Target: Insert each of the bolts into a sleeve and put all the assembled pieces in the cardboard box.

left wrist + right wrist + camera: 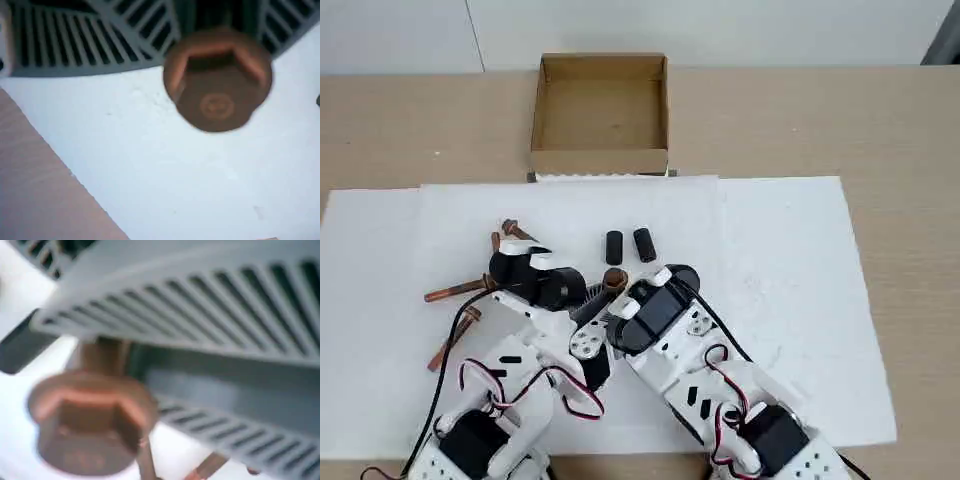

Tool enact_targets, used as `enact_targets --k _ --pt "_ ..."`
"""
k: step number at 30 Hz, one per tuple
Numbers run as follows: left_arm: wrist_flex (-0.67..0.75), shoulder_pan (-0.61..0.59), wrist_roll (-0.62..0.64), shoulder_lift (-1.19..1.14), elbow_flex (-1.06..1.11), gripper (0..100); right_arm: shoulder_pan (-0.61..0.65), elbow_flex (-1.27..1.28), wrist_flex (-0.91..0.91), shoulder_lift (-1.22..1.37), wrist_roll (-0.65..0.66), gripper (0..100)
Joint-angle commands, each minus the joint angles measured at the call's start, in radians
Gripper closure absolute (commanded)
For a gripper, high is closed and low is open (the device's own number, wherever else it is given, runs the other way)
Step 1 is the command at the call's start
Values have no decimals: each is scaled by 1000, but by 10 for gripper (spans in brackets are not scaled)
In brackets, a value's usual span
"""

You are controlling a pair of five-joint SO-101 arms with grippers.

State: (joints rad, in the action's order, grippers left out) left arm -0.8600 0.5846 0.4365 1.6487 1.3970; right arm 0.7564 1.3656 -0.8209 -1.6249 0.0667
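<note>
A copper bolt (613,280) with a hex head is held just above the white paper between the two arms. My left gripper (600,296) is shut on it; in the left wrist view the bolt head (217,87) faces the camera between ribbed grey fingers (75,40). My right gripper (626,300) sits right against the same bolt, whose head (90,425) shows close up beside a ribbed grey gripper part (210,305). Two black sleeves (613,245) (644,243) lie just beyond. The open cardboard box (602,160) stands at the far edge of the paper.
Several loose copper bolts lie on the paper by the left arm, such as one (455,292) pointing left, one (453,340) nearer the front and one (516,231) farther back. The white paper (790,260) has free room on its right half.
</note>
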Motion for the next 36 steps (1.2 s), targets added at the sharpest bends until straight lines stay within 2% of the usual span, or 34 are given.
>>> enact_targets --k 1,5,13,17,19,22,24,26,30,36 --pt "-32 -44 -69 -2 7 863 2 -34 30 -21 12 995" --pt "-29 -89 -126 -2 -1 769 2 -34 31 -21 12 995" --pt "-43 -103 -137 -8 -140 768 -4 -32 27 -21 12 995" --pt "-94 -103 -135 -6 -220 769 -4 -31 24 -21 8 995" --pt "-120 -104 -135 -6 -265 787 -5 -31 24 -21 6 995" --pt "-127 -124 -137 -2 -297 912 -5 -31 24 -15 6 995" --pt "-126 -155 -138 -2 -298 1000 -24 -31 22 -12 -2 995" --pt "-127 -203 -140 -2 -294 977 -62 -25 22 -12 -44 995" --pt "-127 -330 -144 -6 -268 994 -156 11 5 -10 -112 995" --pt "-127 -528 -347 0 -96 994 -289 -28 -148 -8 -130 995"
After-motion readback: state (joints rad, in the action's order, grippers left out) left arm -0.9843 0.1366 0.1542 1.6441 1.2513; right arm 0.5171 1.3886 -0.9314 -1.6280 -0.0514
